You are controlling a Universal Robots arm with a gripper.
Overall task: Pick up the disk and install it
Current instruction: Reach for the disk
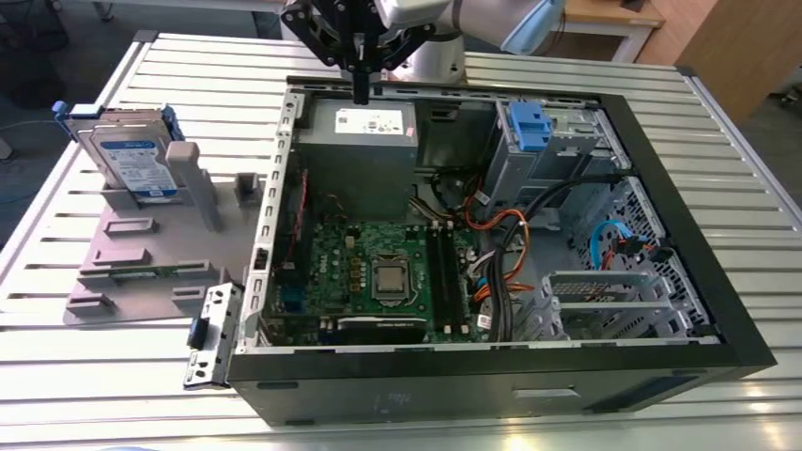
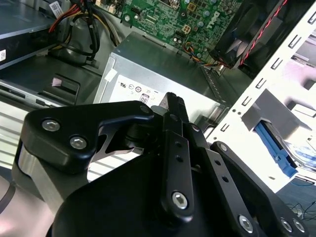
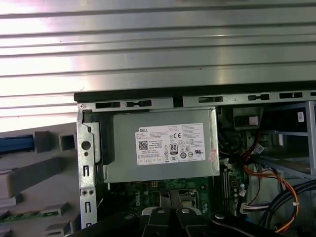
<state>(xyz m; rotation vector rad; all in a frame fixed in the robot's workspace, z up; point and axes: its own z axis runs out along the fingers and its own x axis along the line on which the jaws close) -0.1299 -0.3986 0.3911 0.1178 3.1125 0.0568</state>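
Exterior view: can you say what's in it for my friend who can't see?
The robot's gripper hangs over the grey power supply inside an open computer case on a slatted metal table. At the exterior view's left, outside the case, the disk stands upright in a grey holder, untouched.

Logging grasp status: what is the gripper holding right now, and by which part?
Nothing: the gripper hangs empty over the power supply; the disk sits in the grey stand.
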